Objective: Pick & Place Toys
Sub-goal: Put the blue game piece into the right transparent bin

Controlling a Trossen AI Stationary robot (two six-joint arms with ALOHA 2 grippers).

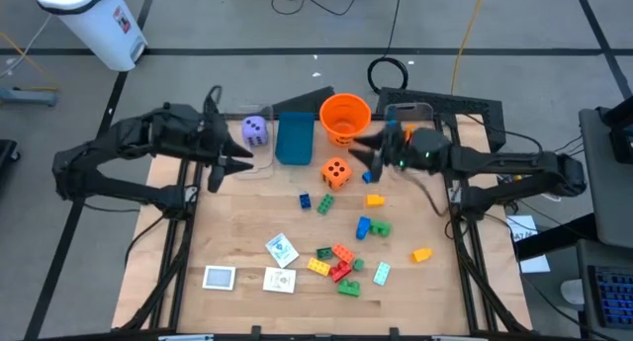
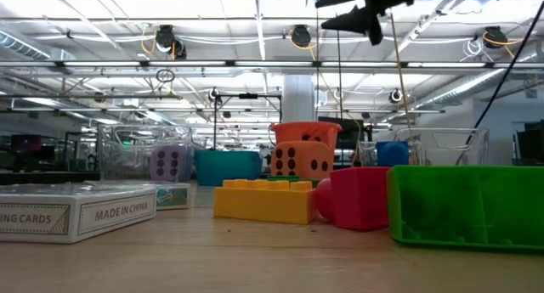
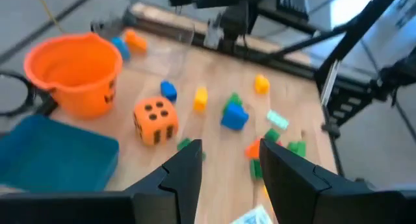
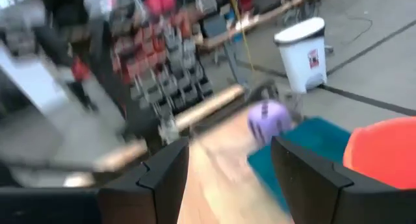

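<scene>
While both arms hang above the back of the table, your left gripper sits at the left-centre of the high view, its jaws apart with nothing between them. Just right of it you see the purple spotted die inside a clear plastic bin, then the teal rectangular box. Lower left in that view lie three flat white cards, the middle one tilted. Moving right, you find the orange plastic bucket at top centre, with the orange die with black spots just below it. A small blue brick and a green brick lie below that die, touching or nearly so. Further down, a tight cluster of yellow, orange, red and green bricks sits at lower centre. Your right gripper hovers just right of the bucket, jaws apart and empty. A lone yellow-orange brick lies farthest right.
</scene>
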